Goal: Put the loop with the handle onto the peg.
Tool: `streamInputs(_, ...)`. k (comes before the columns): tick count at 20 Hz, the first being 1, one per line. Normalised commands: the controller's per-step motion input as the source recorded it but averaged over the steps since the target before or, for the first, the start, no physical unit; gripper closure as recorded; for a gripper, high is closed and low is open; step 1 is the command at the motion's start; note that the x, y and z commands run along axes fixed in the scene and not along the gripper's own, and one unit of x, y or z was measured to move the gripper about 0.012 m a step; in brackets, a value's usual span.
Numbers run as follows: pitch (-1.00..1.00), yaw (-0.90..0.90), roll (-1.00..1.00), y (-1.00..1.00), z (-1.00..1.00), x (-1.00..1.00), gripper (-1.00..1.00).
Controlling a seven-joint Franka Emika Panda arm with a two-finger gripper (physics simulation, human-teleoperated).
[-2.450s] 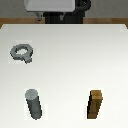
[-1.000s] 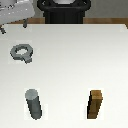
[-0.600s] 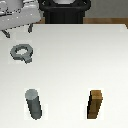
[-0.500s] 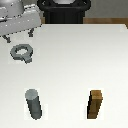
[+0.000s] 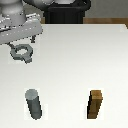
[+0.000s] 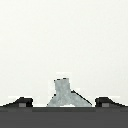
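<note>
Only exterior view shows peg [image 5: 34, 103], brown block [image 5: 95, 104]

Support surface: 1 flat white table [image 5: 70, 65], plain and unmarked, filling most of the exterior view; far edge meets a dark background.

3 items rest directly on it:
- the loop with the handle [image 5: 21, 51], grey, lying flat toward the far side on the exterior view's left, its stub handle pointing toward the near edge.
- the peg [image 5: 34, 103], dark grey cylinder, upright, near side on the exterior view's left, well apart from the loop.
- a brown block [image 5: 95, 104], upright, near side on the exterior view's right, well apart from the peg.

Wrist view: white tabletop, with part of the grey loop at the bottom centre, between the gripper fingers.
</note>
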Motion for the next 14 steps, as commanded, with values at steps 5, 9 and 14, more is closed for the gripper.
streamInputs(5, 0.00, 0.00, 0.00, 0.00, -1.00, 0.00, -1.00)
streamInputs(9, 0.00, 0.00, 0.00, 0.00, -1.00, 0.00, 1.00)
streamInputs(14, 0.00, 0.00, 0.00, 0.00, 0.00, 0.00, 1.00)
